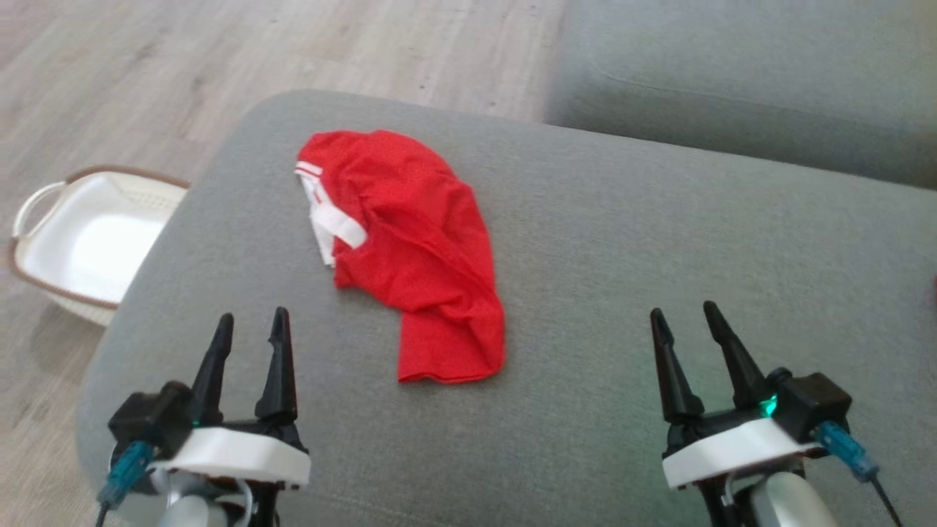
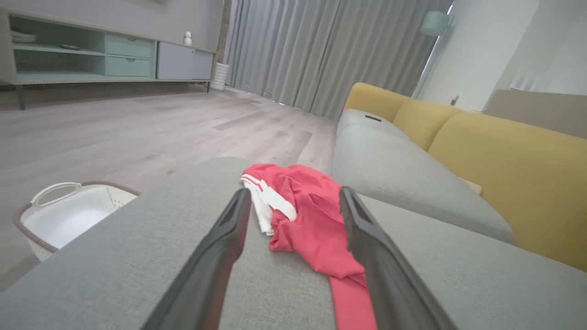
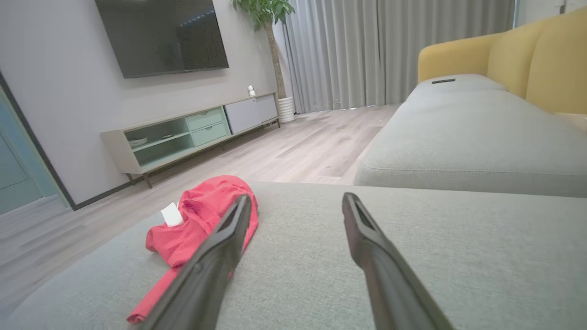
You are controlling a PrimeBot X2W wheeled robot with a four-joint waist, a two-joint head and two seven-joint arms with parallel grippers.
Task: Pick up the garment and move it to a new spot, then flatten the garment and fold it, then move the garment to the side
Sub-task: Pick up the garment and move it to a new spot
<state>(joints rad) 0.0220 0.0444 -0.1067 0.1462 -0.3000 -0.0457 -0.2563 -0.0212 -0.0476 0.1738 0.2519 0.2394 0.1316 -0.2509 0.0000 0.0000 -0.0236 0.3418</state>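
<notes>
- While the crumpled red mesh garment (image 1: 417, 263) lies left of middle on the big grey cloth cushion (image 1: 659, 241), nothing touches it.
- Left gripper (image 1: 253, 315), near left: fingers spread apart, holding nothing.
- Right gripper (image 1: 683, 307), near right: the same.

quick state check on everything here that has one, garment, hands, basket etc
garment, crumpled, not folded, lying on the grey cushion
left hand, open, holding nothing, clear of the garment
right hand, open, holding nothing, clear of the garment
basket, upright on the floor beside the cushion
curtains, drawn shut
tv, screen dark
</notes>
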